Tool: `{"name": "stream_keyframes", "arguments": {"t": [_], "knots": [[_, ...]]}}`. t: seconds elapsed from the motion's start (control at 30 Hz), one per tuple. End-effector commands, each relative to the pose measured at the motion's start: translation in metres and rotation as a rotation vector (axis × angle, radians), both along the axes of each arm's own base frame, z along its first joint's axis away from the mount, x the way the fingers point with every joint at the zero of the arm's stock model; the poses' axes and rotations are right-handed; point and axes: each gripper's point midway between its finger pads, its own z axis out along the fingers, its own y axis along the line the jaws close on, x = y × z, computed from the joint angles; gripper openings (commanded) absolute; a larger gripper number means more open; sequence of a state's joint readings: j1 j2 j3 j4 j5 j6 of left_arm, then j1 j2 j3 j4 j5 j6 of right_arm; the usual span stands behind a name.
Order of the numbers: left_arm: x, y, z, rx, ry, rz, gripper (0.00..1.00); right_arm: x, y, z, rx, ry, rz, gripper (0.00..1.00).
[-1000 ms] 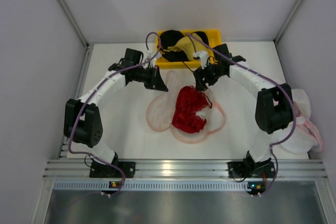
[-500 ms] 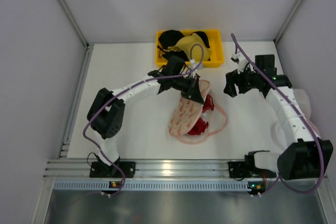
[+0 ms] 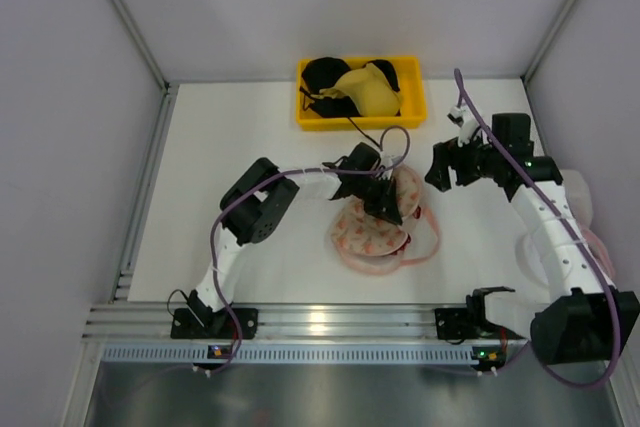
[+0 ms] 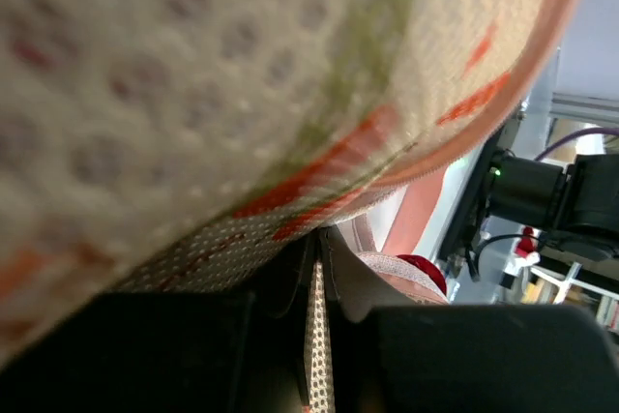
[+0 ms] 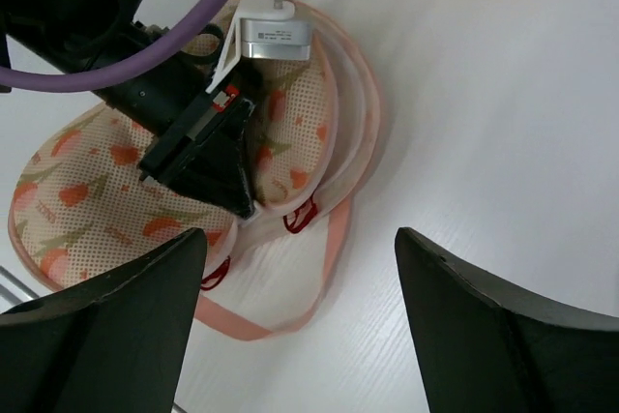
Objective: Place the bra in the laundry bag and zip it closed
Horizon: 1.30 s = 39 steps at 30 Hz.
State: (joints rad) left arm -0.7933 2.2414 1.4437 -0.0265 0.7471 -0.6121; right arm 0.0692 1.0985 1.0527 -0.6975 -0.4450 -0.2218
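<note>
You're at the fold-over step. The cream-pink, two-lobed mesh laundry bag with orange print [image 3: 362, 235] lies shut like a clamshell at the centre of the white table [image 3: 230, 197]. The bright red lacy bra [image 5: 301, 219] sits inside, with only strap loops peeking from the seam toward 3 o'clock. Your left gripper [image 3: 390, 213] pinches the upper lobe's edge. Your right gripper [image 3: 438, 169] hangs spread and empty at 2 o'clock. Next, I'd judge, tuck those straps in, then find the zip pull, which I can't make out.
</note>
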Motion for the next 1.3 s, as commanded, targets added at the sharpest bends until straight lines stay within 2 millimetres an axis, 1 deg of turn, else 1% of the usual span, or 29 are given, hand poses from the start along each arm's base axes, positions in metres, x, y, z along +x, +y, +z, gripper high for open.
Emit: {"name": "stream_keyframes", "arguments": {"t": [0.0, 0.03, 0.07, 0.1, 0.13, 0.17, 0.2, 0.23, 0.27, 0.33, 0.43, 0.47, 0.53, 0.57, 0.6, 0.63, 0.67, 0.7, 0.73, 0.77, 0.83, 0.9, 0.93, 1.03, 1.07, 1.13, 1.17, 1.23, 1.27], "knots": [[0.021, -0.007, -0.001, -0.003, -0.114, 0.032, 0.13, -0.002, 0.010, -0.019, 0.066, 0.103, 0.022, 0.79], [0.018, 0.001, -0.005, 0.036, -0.104, 0.022, 0.14, 0.003, 0.010, -0.023, 0.066, 0.120, 0.020, 0.77], [0.019, 0.007, -0.010, 0.062, -0.152, -0.010, 0.15, 0.006, 0.009, -0.025, 0.067, 0.121, 0.017, 0.77], [0.022, 0.009, -0.008, 0.079, -0.186, -0.025, 0.16, 0.008, 0.008, -0.026, 0.071, 0.122, 0.015, 0.76], [0.020, 0.022, -0.017, 0.150, -0.189, -0.035, 0.16, 0.011, 0.007, -0.029, 0.069, 0.128, 0.016, 0.76], [0.021, 0.028, -0.019, 0.169, -0.245, -0.086, 0.16, 0.014, 0.003, -0.031, 0.067, 0.127, 0.005, 0.76], [0.016, 0.039, -0.021, 0.211, -0.242, -0.118, 0.16, 0.020, 0.000, -0.034, 0.066, 0.128, -0.008, 0.76], [0.021, 0.041, -0.021, 0.210, -0.286, -0.138, 0.15, 0.023, -0.002, -0.034, 0.067, 0.124, -0.015, 0.76], [0.018, 0.054, -0.027, 0.254, -0.325, -0.204, 0.15, 0.027, -0.012, -0.034, 0.080, 0.127, -0.050, 0.75], [0.009, 0.074, -0.034, 0.301, -0.374, -0.334, 0.15, 0.036, -0.020, -0.031, 0.104, 0.129, -0.081, 0.75], [-0.002, 0.098, -0.042, 0.348, -0.407, -0.471, 0.14, 0.048, -0.040, -0.025, 0.138, 0.122, -0.131, 0.75], [-0.014, 0.112, -0.044, 0.337, -0.419, -0.598, 0.14, 0.052, -0.049, -0.023, 0.143, 0.116, -0.154, 0.76], [-0.025, 0.128, -0.046, 0.342, -0.434, -0.727, 0.15, 0.057, -0.056, -0.021, 0.145, 0.116, -0.156, 0.76], [-0.028, 0.137, -0.048, 0.310, -0.490, -0.848, 0.15, 0.059, -0.060, -0.020, 0.150, 0.116, -0.158, 0.76], [-0.037, 0.154, -0.047, 0.333, -0.480, -0.934, 0.15, 0.062, -0.062, -0.019, 0.151, 0.118, -0.154, 0.76], [-0.036, 0.162, -0.049, 0.306, -0.553, -1.060, 0.16, 0.061, -0.061, -0.018, 0.154, 0.122, -0.143, 0.76], [-0.045, 0.176, -0.054, 0.307, -0.557, -1.138, 0.16, 0.061, -0.057, -0.018, 0.174, 0.125, -0.120, 0.76], [-0.046, 0.182, -0.049, 0.305, -0.610, -1.212, 0.16, 0.063, -0.054, -0.018, 0.187, 0.128, -0.105, 0.75], [-0.043, 0.192, -0.051, 0.289, -0.692, -1.345, 0.16, 0.063, -0.051, -0.017, 0.199, 0.132, -0.093, 0.75], [-0.050, 0.206, -0.055, 0.284, -0.703, -1.422, 0.17, 0.062, -0.044, -0.018, 0.212, 0.141, -0.066, 0.74], [-0.046, 0.215, -0.049, 0.255, -0.828, -1.602, 0.17, 0.061, -0.034, -0.022, 0.210, 0.158, -0.028, 0.74], [-0.047, 0.222, -0.043, 0.226, -0.890, -1.702, 0.18, 0.058, -0.011, -0.030, 0.211, 0.186, 0.031, 0.73], [-0.044, 0.221, -0.041, 0.200, -0.939, -1.770, 0.19, 0.057, -0.002, -0.032, 0.218, 0.197, 0.048, 0.73], [-0.042, 0.216, -0.031, 0.140, -1.044, -1.874, 0.21, 0.051, 0.043, -0.046, 0.214, 0.233, 0.155, 0.73], [-0.040, 0.217, -0.029, 0.141, -1.068, -1.915, 0.22, 0.047, 0.065, -0.048, 0.213, 0.243, 0.212, 0.73], [-0.041, 0.217, -0.025, 0.090, -1.129, -2.011, 0.24, 0.049, 0.087, -0.057, 0.221, 0.267, 0.259, 0.74], [-0.038, 0.218, -0.021, 0.088, -1.164, -2.044, 0.26, 0.043, 0.105, -0.060, 0.222, 0.285, 0.312, 0.74], [-0.041, 0.223, -0.024, 0.045, -1.211, -2.129, 0.27, 0.044, 0.121, -0.071, 0.213, 0.315, 0.362, 0.74], [-0.036, 0.220, -0.020, 0.061, -1.279, -2.146, 0.27, 0.040, 0.133, -0.075, 0.211, 0.327, 0.401, 0.74]]}}
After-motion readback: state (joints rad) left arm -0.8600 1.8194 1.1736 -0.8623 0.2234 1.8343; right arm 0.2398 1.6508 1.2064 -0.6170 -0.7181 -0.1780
